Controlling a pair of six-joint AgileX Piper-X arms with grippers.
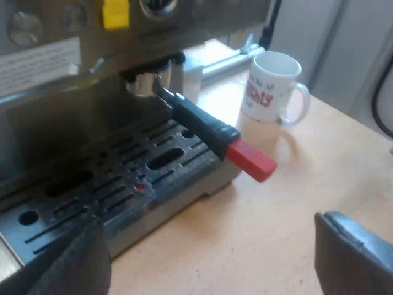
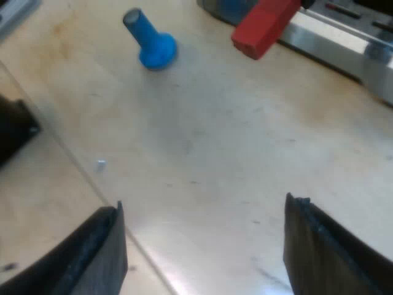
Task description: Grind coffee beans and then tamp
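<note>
The holder (image 1: pixel 198 120) is locked in the machine (image 1: pixel 55 117), handle pointing toward the left gripper (image 1: pixel 215 243) (nearer arm). Jaws on it and the right gripper (image 2: pixel 206 224): wide open, empty.

Pale wooden table (image 1: pixel 288 209), smooth and lightly scuffed, crossed by a thin straight seam in the right wrist view (image 2: pixel 209 141), with a tiny pale speck (image 2: pixel 101 163) close to that seam. Standing on it: espresso machine (image 1: pixel 73 117), slotted metal drip tray (image 1: pixel 129 184) at its front, base resting flat on the wood. Near the machine's side, white mug (image 1: pixel 270 86) with red lettering, upright, apart from the machine. Out before the machine's base, blue tamper (image 2: pixel 150 40), broad end down on the wood, stem up.
</note>
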